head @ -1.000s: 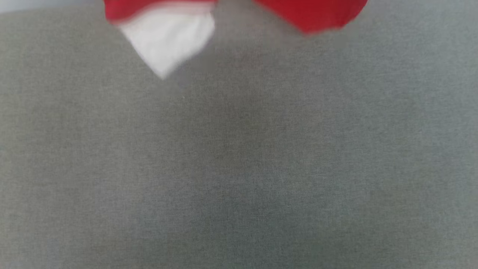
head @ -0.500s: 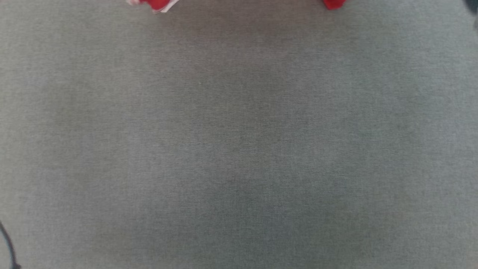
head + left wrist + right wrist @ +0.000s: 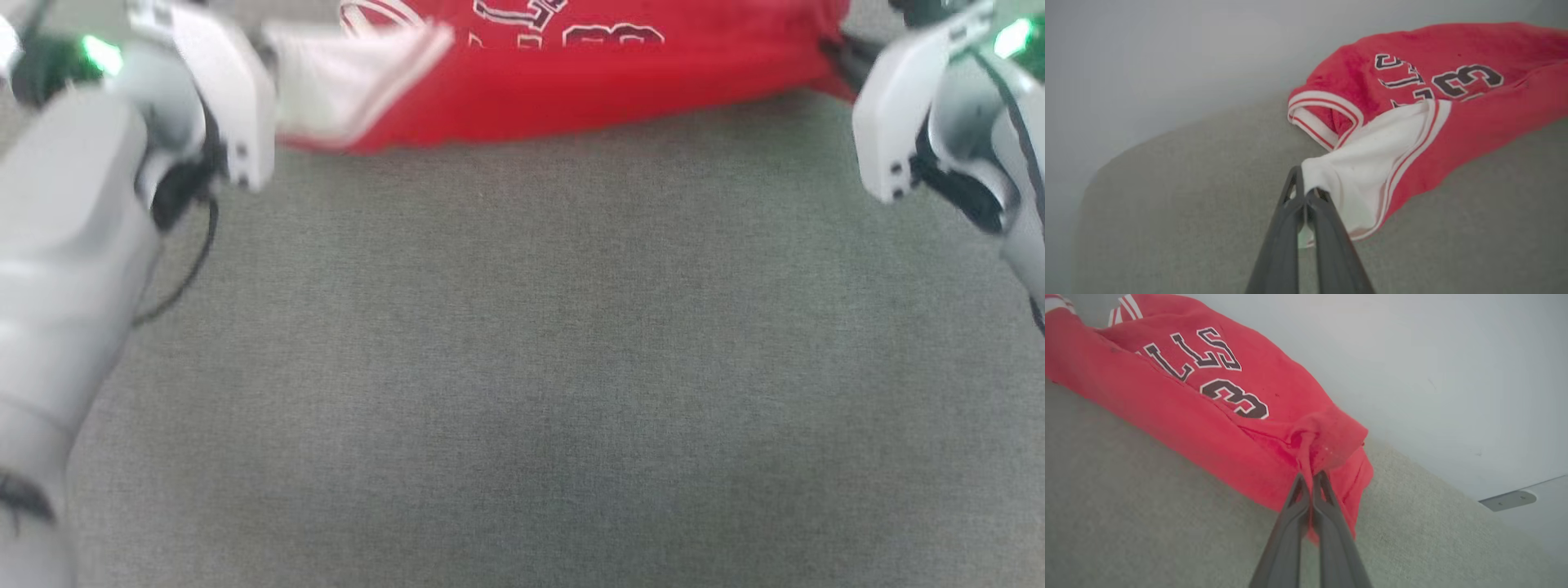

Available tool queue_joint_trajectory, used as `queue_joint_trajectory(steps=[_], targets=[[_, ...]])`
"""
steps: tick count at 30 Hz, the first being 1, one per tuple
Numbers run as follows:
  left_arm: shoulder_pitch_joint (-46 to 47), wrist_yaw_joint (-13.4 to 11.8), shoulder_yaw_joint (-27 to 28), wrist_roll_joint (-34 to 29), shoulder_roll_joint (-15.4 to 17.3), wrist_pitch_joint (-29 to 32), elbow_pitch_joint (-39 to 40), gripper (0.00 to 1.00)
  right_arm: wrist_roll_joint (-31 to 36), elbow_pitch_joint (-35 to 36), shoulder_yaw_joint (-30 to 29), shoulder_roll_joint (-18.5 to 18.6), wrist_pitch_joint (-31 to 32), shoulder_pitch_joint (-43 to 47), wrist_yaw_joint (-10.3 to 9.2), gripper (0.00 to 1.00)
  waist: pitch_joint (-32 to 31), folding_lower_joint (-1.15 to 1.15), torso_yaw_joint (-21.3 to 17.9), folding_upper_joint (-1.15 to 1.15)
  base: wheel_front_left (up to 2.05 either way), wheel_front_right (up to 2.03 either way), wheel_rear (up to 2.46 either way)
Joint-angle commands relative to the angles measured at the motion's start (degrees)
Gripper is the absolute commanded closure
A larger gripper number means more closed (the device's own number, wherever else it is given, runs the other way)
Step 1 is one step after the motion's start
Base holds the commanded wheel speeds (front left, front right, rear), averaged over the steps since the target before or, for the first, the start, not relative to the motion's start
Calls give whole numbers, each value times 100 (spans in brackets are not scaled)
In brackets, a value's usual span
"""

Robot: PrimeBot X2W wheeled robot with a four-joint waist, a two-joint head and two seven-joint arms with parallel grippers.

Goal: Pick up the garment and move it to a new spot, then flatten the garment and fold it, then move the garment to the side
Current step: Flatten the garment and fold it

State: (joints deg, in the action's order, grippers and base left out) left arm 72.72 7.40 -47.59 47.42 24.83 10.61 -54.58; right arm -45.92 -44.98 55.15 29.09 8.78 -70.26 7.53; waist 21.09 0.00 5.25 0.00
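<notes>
The garment (image 3: 571,98) is a red jersey with black white-edged lettering, stretched along the far side of the grey table between my two arms. In the left wrist view my left gripper (image 3: 1305,192) is shut on a white sleeve of the garment (image 3: 1412,102), beside a striped armhole trim. In the right wrist view my right gripper (image 3: 1312,477) is shut on a bunched red corner of the garment (image 3: 1208,408). Both held parts are lifted a little off the cloth; the middle sags onto the table. My fingertips are hard to make out in the head view.
The grey cloth-covered table (image 3: 522,367) reaches toward me in front of the garment. My pale left forearm (image 3: 73,229) and right forearm (image 3: 963,122) flank it. A black cable (image 3: 188,278) hangs by the left arm. A pale wall (image 3: 1167,61) stands behind the rounded table edge.
The head view has shifted, so the camera moved. Both forearms now show in it, and the garment spans its top edge with the lettering visible.
</notes>
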Motion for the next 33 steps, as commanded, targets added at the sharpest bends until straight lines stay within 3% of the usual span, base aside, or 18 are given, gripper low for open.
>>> queue_joint_trajectory(steps=[1,5,7,13,14,19,26,33], targets=[[-265,3,-46,142,182,219,204,100,-131,221,77,186,64,155,-8,100,-53,0,24,0,0,0,0],[-1164,-22,-177,512,665,832,1169,100,-606,944,207,672,320,760,-8,100,-141,0,55,0,0,0,0],[-1518,-177,-177,596,886,1004,1620,100,-726,1229,219,859,415,1014,-8,100,-169,0,60,0,0,0,0],[-2656,-841,-202,924,1595,1512,3285,100,-975,2035,126,1320,528,1871,-8,100,-238,0,19,0,0,0,0],[-2656,-841,-202,924,1595,1512,3285,100,-975,2035,126,1320,528,1871,-8,100,-238,0,19,0,0,0,0],[-3580,-1519,-230,1209,2153,1826,4634,100,-1040,2581,-23,1654,640,2524,-8,100,-252,0,-21,0,0,0,0],[-4619,-2269,-303,1576,2614,1985,5885,100,-1045,3294,-269,2092,777,3371,-8,100,-279,0,-45,0,0,0,0],[-5294,-2636,-488,1875,2803,2127,6471,100,-1144,3821,-496,2357,942,4265,-8,100,-324,0,-76,0,0,0,0]])
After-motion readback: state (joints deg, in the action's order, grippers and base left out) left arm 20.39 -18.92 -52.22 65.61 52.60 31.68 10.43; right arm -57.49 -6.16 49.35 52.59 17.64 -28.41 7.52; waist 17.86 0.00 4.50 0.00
